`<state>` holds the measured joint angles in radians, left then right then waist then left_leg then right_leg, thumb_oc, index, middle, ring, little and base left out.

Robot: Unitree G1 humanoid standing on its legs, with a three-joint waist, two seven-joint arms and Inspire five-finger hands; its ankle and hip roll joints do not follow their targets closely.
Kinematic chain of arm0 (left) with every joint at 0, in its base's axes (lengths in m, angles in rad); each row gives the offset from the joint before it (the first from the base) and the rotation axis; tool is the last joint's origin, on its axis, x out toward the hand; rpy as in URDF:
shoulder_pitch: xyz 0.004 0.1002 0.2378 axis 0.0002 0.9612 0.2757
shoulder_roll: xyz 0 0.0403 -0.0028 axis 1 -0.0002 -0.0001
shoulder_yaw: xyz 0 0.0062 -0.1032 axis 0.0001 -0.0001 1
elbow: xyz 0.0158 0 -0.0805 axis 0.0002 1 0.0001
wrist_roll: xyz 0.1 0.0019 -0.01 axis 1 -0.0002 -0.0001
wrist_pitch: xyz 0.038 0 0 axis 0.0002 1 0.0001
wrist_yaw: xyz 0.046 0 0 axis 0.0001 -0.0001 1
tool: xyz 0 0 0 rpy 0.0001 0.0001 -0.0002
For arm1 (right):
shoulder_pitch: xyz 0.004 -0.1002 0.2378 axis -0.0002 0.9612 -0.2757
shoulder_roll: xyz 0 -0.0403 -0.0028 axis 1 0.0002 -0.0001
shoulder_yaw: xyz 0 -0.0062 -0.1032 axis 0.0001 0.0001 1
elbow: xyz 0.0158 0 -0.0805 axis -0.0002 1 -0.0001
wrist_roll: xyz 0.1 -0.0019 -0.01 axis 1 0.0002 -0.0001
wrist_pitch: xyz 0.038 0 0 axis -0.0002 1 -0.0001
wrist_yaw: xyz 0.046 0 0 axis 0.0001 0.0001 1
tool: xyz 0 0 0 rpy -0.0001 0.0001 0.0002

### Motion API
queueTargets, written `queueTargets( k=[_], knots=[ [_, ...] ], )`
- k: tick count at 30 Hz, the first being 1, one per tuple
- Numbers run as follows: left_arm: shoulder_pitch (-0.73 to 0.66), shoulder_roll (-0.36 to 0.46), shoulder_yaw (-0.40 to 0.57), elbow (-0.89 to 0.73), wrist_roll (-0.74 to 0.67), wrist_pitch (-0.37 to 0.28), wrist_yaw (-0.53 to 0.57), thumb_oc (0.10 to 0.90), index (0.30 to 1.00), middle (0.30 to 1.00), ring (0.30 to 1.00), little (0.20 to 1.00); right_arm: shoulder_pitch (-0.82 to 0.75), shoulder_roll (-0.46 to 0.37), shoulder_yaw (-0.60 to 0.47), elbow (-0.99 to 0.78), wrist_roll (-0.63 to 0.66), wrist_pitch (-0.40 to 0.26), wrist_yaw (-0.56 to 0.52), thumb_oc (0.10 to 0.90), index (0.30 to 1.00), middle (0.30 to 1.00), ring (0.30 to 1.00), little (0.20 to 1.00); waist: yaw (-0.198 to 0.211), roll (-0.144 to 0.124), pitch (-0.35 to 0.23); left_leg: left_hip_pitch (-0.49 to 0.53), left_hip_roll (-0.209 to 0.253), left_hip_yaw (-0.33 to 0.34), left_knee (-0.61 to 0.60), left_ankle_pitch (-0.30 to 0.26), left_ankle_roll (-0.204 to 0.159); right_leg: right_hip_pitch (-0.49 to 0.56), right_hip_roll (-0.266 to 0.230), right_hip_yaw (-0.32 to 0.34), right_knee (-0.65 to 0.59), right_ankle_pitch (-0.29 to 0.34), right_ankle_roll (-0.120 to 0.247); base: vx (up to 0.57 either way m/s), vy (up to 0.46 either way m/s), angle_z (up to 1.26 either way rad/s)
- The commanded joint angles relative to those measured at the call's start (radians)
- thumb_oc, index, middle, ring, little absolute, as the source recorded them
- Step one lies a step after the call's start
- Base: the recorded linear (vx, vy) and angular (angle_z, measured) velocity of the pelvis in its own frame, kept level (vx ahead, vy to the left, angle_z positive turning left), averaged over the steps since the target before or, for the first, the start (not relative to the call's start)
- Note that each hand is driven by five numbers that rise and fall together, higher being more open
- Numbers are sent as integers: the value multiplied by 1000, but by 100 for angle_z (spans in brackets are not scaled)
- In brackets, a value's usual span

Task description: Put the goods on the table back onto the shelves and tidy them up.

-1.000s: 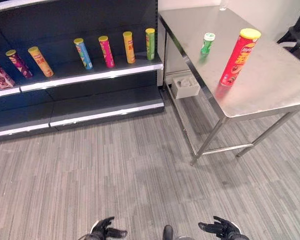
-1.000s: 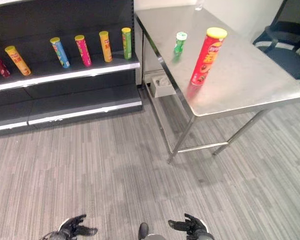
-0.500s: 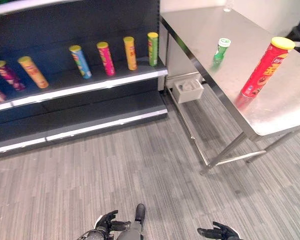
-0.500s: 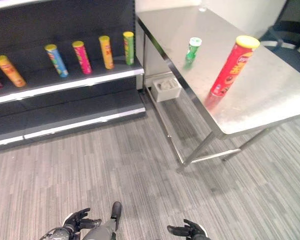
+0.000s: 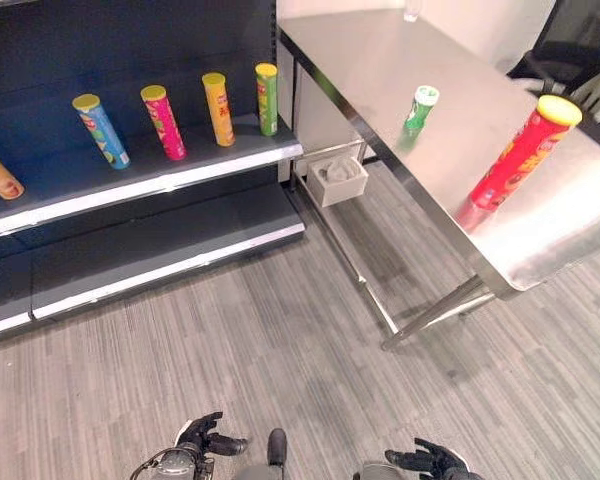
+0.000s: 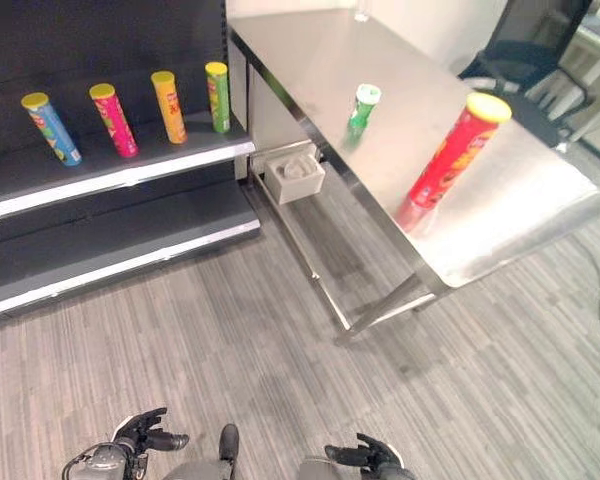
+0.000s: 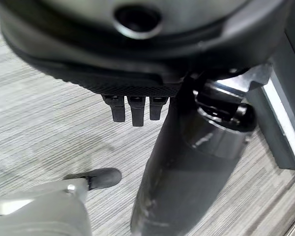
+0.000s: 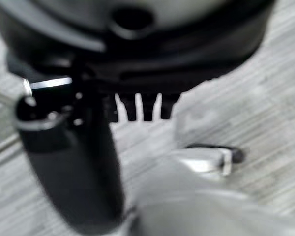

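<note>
Standing upright on the table (image 5: 400, 60), the red can (image 5: 518, 155) and green can (image 5: 418, 109) lie well ahead and to our right; our right hand (image 5: 430, 460) is nearer, left hand (image 5: 202, 437) too loosely spread, empty.

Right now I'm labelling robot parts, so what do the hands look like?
Both the left hand and the right hand are dark, near-black, with slim jointed fingers and a thumb. The left wrist carries a round silver-grey cuff. No markings are legible.
</note>
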<state>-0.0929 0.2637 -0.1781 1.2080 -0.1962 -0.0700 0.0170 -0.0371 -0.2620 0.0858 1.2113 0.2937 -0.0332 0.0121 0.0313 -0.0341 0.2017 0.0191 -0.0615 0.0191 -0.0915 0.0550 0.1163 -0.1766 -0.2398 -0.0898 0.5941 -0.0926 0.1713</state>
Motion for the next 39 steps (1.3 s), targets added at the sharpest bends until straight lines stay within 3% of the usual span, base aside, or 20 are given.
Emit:
queueTargets(
  k=[1, 2, 6, 7, 8, 10, 14, 18, 21, 23, 24, 25, 26, 27, 28, 31, 32, 35, 38, 39],
  knots=[
    [-20, 27, 22, -23, -20, -27, 17, 800, 900, 900, 900, 900, -6, -54, 18, -47, 0, -12, -18, 800, 900, 900, 900, 900, 1, 16, -4, -44, 94, -3, 57, -60, -164, 62, 55, -54, -290, 84, -12, 310, 29, -15],
    [-25, 28, 19, -25, -32, -32, 16, 800, 900, 900, 900, 900, -16, -56, 30, -52, 4, -16, -15, 800, 900, 900, 900, 900, -17, -3, -4, -7, 54, 15, 48, -94, -165, 17, 105, -133, -511, 115, 22, 234, 15, -20],
    [-23, 17, 25, -21, -15, -34, 9, 800, 900, 900, 900, 900, -16, -59, 37, -52, 0, -19, -15, 800, 900, 900, 900, 900, -36, -12, 8, 49, 25, 2, 64, -141, -156, -11, 155, -152, -650, 167, 51, 249, 19, -6],
    [-23, 17, 25, -21, -15, -34, 9, 800, 900, 900, 900, 900, -16, -59, 37, -52, 0, -19, -15, 800, 900, 900, 900, 900, -36, -12, 9, 50, 25, 2, 64, -141, -156, -10, 155, -152, -650, 167, 51, 295, -48, 44],
    [-18, 13, 25, -24, -2, -32, 3, 800, 900, 900, 900, 900, -11, -63, 47, -67, -8, -21, -15, 800, 900, 900, 900, 900, -35, -26, 16, 75, 17, 1, 87, -172, -158, -5, 140, -225, -657, 189, 56, 217, -52, 31],
    [-16, 13, 19, -27, 6, -31, 2, 800, 900, 900, 900, 900, -6, -65, 50, -74, -9, -22, -15, 800, 900, 900, 900, 900, -35, -28, 17, 86, 18, 3, 95, -184, -157, 4, 127, -240, -631, 189, 49, 176, -60, 16],
    [-10, 7, 7, -27, 28, -29, -2, 800, 900, 900, 900, 900, 4, -75, 39, -71, -9, -22, -21, 800, 900, 900, 900, 900, -37, -18, 2, 125, 32, 20, 85, -212, -158, 30, 119, -232, -594, 183, 30, 202, -83, -1],
    [-7, -4, 6, -18, 32, -28, -4, 800, 900, 900, 900, 900, 2, -85, 38, -54, -8, -21, -22, 800, 900, 900, 900, 900, -56, 8, -38, 159, 84, 48, 85, -218, -195, 64, 153, -219, -604, 151, 13, 230, -117, -10],
    [-8, -6, 8, -24, 23, -26, -6, 800, 900, 900, 900, 900, 5, -84, 42, -45, -5, -21, -20, 800, 900, 900, 900, 900, -58, 11, -35, 121, 97, 62, 199, -185, -218, 108, 173, -206, -621, 119, -3, 199, -135, -18],
    [-20, -7, 0, -43, 8, -26, -2, 800, 900, 900, 900, 900, 2, -86, 43, -46, -5, -20, -25, 800, 900, 900, 900, 900, -51, -9, -6, 0, 79, 42, 420, -136, -238, 133, 165, -188, -629, 107, -19, 75, -116, -16],
    [-20, -7, 0, -43, 8, -26, -2, 800, 900, 900, 900, 900, 2, -86, 42, -46, -5, -20, -25, 800, 900, 900, 900, 900, -53, -8, -7, -6, 81, 40, 428, -140, -238, 131, 166, -189, -628, 107, -19, 15, -80, -29],
    [-30, -7, -8, -45, 8, -26, 2, 800, 900, 900, 900, 900, -3, -91, 40, -39, -4, -19, -31, 800, 900, 900, 900, 900, -55, -18, 6, -70, 84, 50, 512, -132, -240, 134, 156, -184, -631, 102, -25, 64, -32, -40],
    [-39, -11, -24, -55, 7, -24, -3, 800, 900, 900, 900, 900, -1, -92, 35, -33, 0, -14, -36, 800, 900, 900, 900, 900, -59, -22, 18, -139, 105, 94, 519, -152, -224, 152, 146, -175, -637, 91, -28, 153, 21, -38],
    [-39, -15, -28, -59, 7, -25, -5, 800, 900, 900, 900, 900, 5, -91, 28, -26, 5, -12, -39, 800, 900, 900, 900, 900, -56, -19, 21, -145, 109, 105, 452, -187, -213, 165, 142, -162, -641, 88, -21, 190, 115, -17],
    [-38, -16, -32, -62, 8, -26, -5, 800, 900, 900, 900, 900, 6, -91, 23, -23, 8, -12, -39, 800, 900, 900, 900, 900, -57, -14, 16, -138, 106, 95, 390, -178, -210, 165, 144, -154, -644, 90, -17, 192, 181, 1],
    [-35, -20, -50, -54, 15, -23, -4, 800, 900, 900, 900, 900, 5, -99, 14, -9, 5, -12, -43, 800, 900, 900, 900, 900, -38, 24, 0, -127, 89, -49, 152, -92, -216, 180, 175, -93, -648, 77, -5, 184, 185, -42],
    [-37, -25, -55, -33, 20, -24, -5, 800, 900, 900, 900, 900, 7, -103, 5, -2, 8, -15, -43, 800, 900, 900, 900, 900, -43, 33, -4, -101, 99, -60, 106, -76, -222, 189, 181, -76, -648, 73, -4, 202, 192, -111],
    [-39, -22, -59, -23, 31, -24, -8, 800, 900, 900, 900, 900, 12, -96, -14, -5, 18, -18, -47, 800, 900, 900, 900, 900, -73, 42, -23, -53, 108, -10, 70, -79, -218, 180, 178, -20, -660, 94, 2, 115, 247, -99],
    [-37, 0, -46, -11, 28, -17, -9, 800, 900, 900, 900, 900, 7, -85, -34, -7, 48, -22, -52, 800, 900, 900, 900, 900, -103, 21, -29, -24, 108, 81, 41, -82, -206, 132, 175, 69, -660, 125, 24, 8, 251, -117],
    [-37, 0, -46, -11, 28, -17, -9, 800, 900, 900, 900, 900, 7, -85, -34, -7, 48, -22, -52, 800, 900, 900, 900, 900, -100, 21, -29, -22, 108, 84, 40, -82, -206, 132, 175, 72, -659, 125, 24, -17, 159, -90]
  ],
)
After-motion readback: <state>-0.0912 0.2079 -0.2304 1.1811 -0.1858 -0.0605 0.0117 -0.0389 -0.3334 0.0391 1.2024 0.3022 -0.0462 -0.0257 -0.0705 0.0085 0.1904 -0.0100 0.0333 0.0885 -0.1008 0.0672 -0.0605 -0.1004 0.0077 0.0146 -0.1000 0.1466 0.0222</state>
